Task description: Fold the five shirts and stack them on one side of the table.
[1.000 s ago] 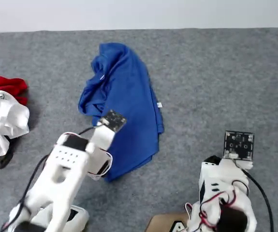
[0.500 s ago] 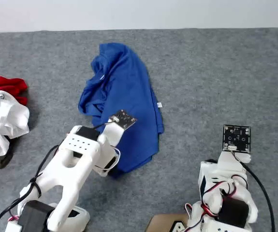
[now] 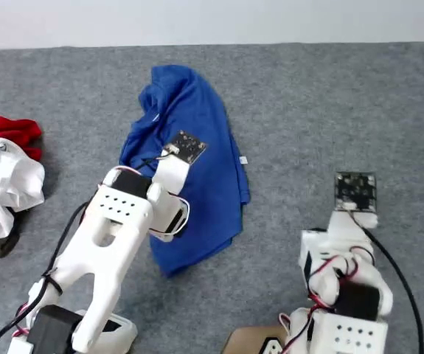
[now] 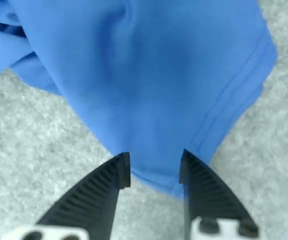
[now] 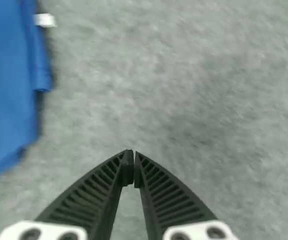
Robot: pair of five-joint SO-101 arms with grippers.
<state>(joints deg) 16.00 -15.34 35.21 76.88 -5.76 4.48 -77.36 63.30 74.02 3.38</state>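
Left gripper (image 4: 154, 169) hangs parted over the near hem of the blue shirt (image 3: 204, 147), crumpled mid-table; best to drop straight and pinch one layer only (right gripper (image 5: 133, 167) closed on nothing, alongside).

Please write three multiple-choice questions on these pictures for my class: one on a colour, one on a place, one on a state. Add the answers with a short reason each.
1. The shirt below the left pincer is: A) red; B) blue; C) green.
2. The right pincer hangs over: A) that shirt; B) bare table; C) a box.
3. The left pincer is: A) open; B) shut; C) shut on cloth.
Answers: B, the left wrist view shows blue cloth at its tips; B, grey table lies beneath it; A, a gap separates its jaws.
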